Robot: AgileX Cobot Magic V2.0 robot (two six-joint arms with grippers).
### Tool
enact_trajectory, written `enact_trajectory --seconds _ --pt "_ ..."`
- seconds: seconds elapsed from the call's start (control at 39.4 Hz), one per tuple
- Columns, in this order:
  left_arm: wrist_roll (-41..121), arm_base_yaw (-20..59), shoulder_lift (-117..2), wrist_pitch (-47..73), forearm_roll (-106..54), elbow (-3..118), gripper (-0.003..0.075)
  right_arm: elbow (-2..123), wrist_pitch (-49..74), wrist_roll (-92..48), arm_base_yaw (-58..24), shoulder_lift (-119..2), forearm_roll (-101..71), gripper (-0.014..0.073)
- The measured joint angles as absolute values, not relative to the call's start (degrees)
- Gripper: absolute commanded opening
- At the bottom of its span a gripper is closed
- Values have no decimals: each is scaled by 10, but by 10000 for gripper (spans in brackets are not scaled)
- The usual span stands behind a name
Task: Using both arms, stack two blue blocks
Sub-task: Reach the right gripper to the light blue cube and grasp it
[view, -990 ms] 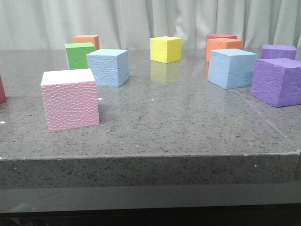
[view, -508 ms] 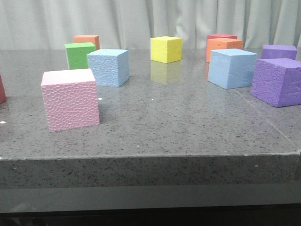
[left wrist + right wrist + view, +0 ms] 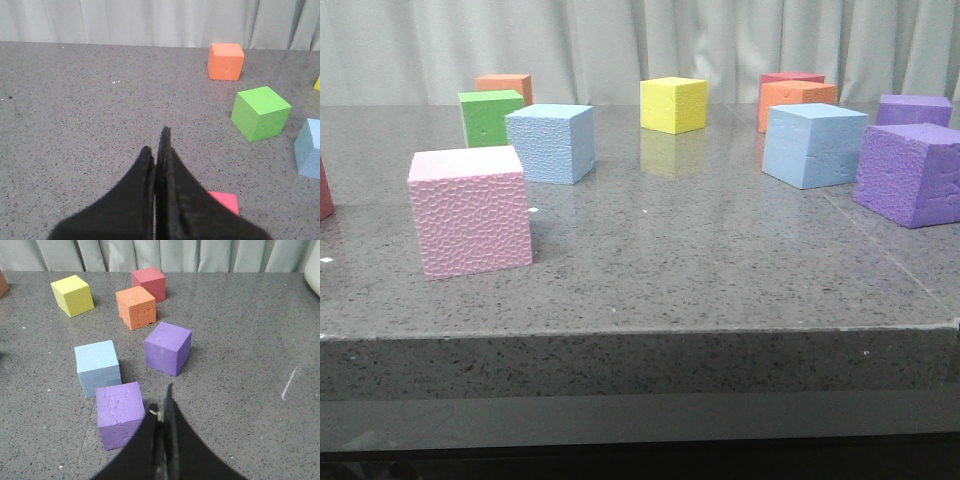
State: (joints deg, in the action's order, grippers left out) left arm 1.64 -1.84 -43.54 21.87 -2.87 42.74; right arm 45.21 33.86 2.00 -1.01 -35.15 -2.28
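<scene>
Step in hand: approach, nothing grasped. The left tool (image 3: 159, 145) and right tool (image 3: 162, 407) are both pressed together and empty. The pebbly blue block (image 3: 550, 143) stands left of the yellow cube (image 3: 673, 104); the smoother blue block (image 3: 814, 145) right of it, apparently touching nothing. Next: spread one tool and straddle a blue block.

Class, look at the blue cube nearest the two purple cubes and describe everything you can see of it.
The smoother blue block is a light sky-blue foam cube, the same size as its neighbours, with faint creases on its sides. It sits flat and upright on the grey speckled table, on the robot's right. A purple cube stands close beside it, an orange cube behind. Nothing rests on it, and neither arm's fingers touch it.
</scene>
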Motion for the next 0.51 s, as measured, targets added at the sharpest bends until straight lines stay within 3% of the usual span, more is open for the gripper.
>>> enact_trajectory --seconds 0.15,0.23,0.28,0.41,0.51 --pt "16 -18 -435 217 -29 427 6 452 339 20 -10 -351 -23 -61" --pt "16 -18 -435 217 -29 427 90 452 338 20 -10 -351 -23 -31" --pt "16 -18 -435 216 -29 427 190 452 335 20 -10 -351 -23 13" --pt "16 -18 -435 214 -29 427 471 452 329 20 -10 -351 -23 248" --pt "16 -18 -435 213 -29 427 610 452 324 20 -10 -351 -23 489"
